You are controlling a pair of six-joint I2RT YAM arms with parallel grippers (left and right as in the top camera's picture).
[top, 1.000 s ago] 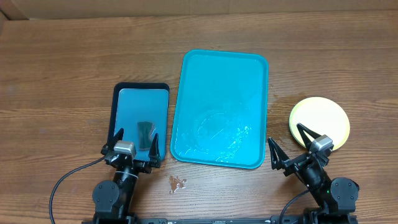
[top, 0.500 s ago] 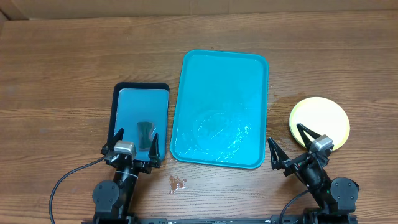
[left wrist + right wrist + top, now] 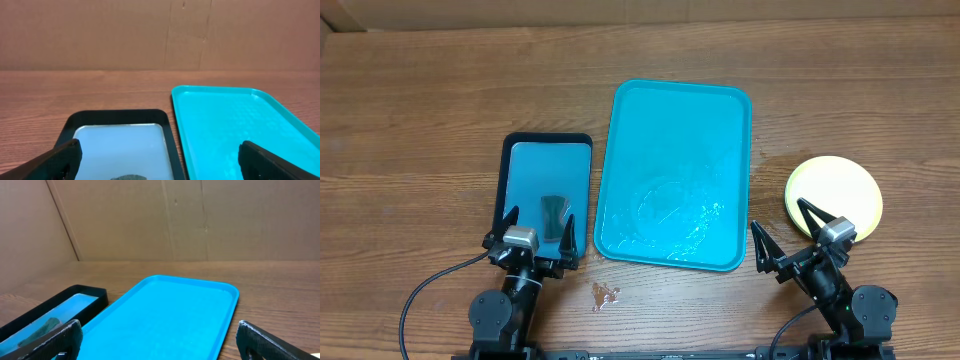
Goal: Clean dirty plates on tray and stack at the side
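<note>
The turquoise tray [image 3: 675, 110] lies in the middle of the table with no plates on it and a wet sheen near its front. It also shows in the left wrist view [image 3: 235, 120] and the right wrist view [image 3: 170, 315]. A stack of plates with a yellow-green plate [image 3: 835, 180] on top sits on the table to the right of the tray. My left gripper [image 3: 532, 225] is open and empty at the front of the small tray. My right gripper [image 3: 788, 232] is open and empty between the turquoise tray and the plates, at the stack's front edge.
A smaller dark-rimmed blue tray [image 3: 510, 150] lies left of the turquoise tray and holds a dark sponge-like piece [image 3: 555, 210]. It shows in the left wrist view [image 3: 120, 145]. A small puddle of water [image 3: 605, 294] lies on the wood by the front edge. Cardboard walls stand behind the table.
</note>
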